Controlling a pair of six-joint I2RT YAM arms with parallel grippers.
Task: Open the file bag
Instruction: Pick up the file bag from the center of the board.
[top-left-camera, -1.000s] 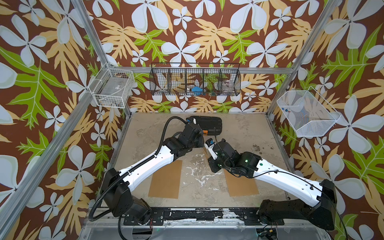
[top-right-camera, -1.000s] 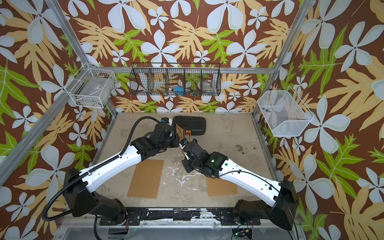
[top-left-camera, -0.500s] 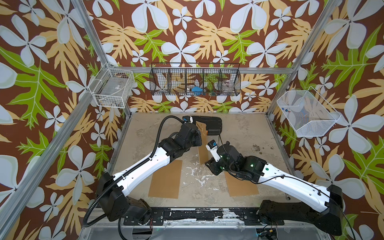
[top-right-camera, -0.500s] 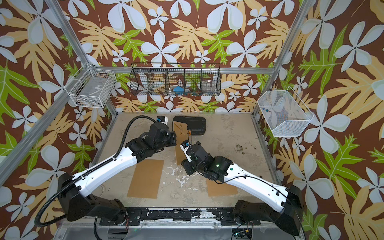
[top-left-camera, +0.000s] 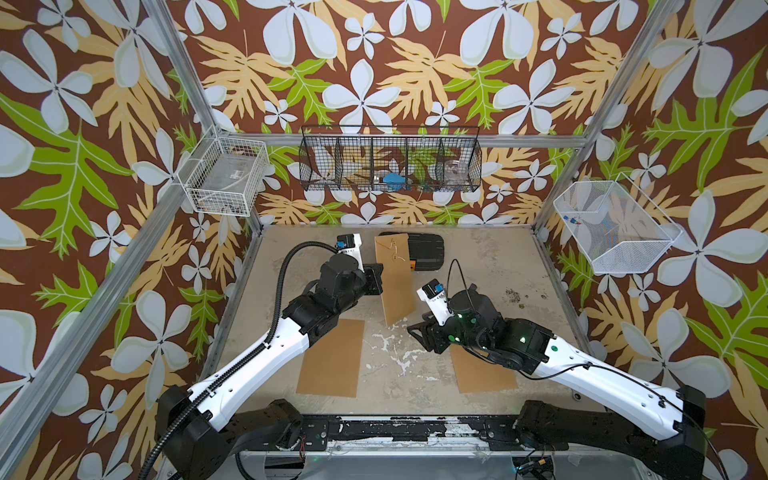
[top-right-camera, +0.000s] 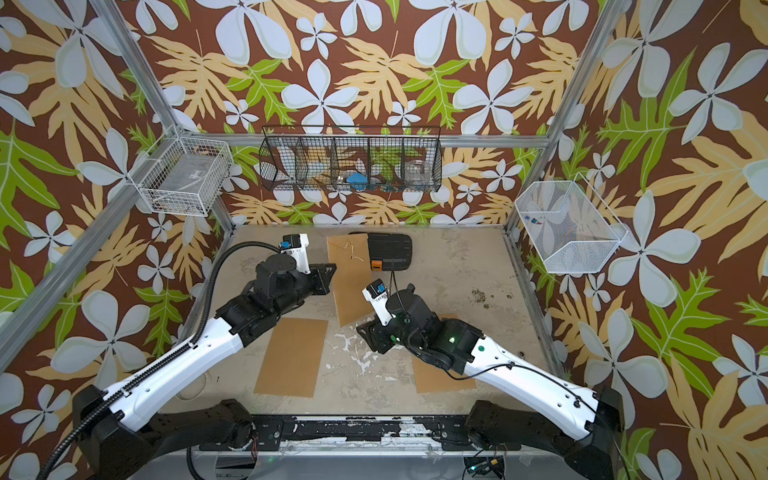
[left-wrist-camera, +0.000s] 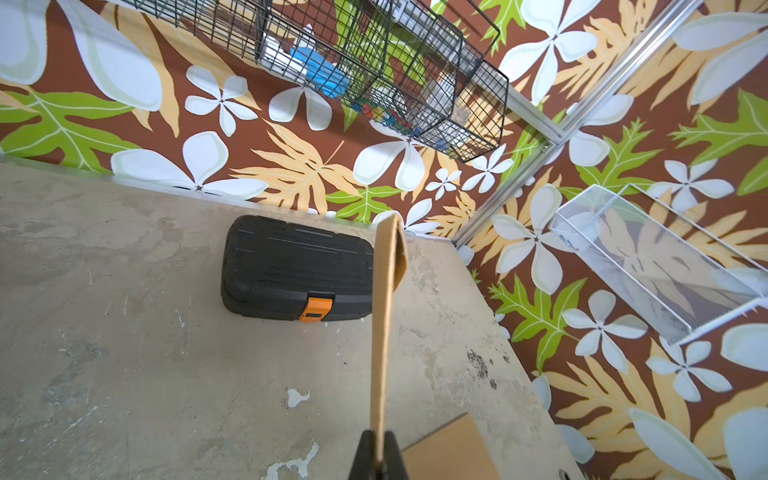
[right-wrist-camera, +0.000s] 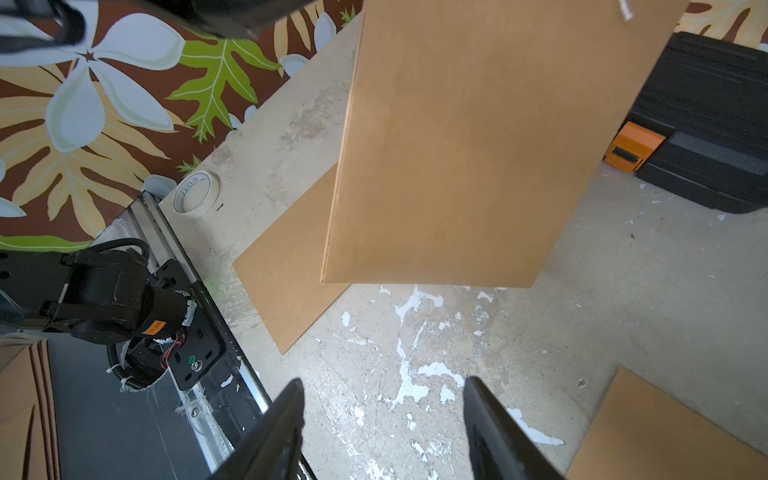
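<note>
The tabletop (top-left-camera: 490, 266) carries one black case (top-left-camera: 426, 251), out past the left gripper (top-left-camera: 376, 276), plus one brown sheet (top-left-camera: 330, 357) back behind that gripper and another brown sheet (top-left-camera: 482, 372) back behind the right gripper (right-wrist-camera: 383, 381). Both are likely spare file bags. One tape roll (right-wrist-camera: 195, 193) lies off to the left gripper's side.

The one file bag (top-left-camera: 395, 278) in play is off the tabletop. The left gripper is clamped on one long edge, and the bag reaches straight out from it, its far end curling over. The right gripper is empty, jaws wide, with the bag just ahead of it and not touching.

That curl suggests light, thin kraft paper that flexes, creases easily and could slip from a loose pinch. The best hold is probably the single string closure (top-left-camera: 393, 251) at the flap end, the end farthest from the right gripper.
</note>
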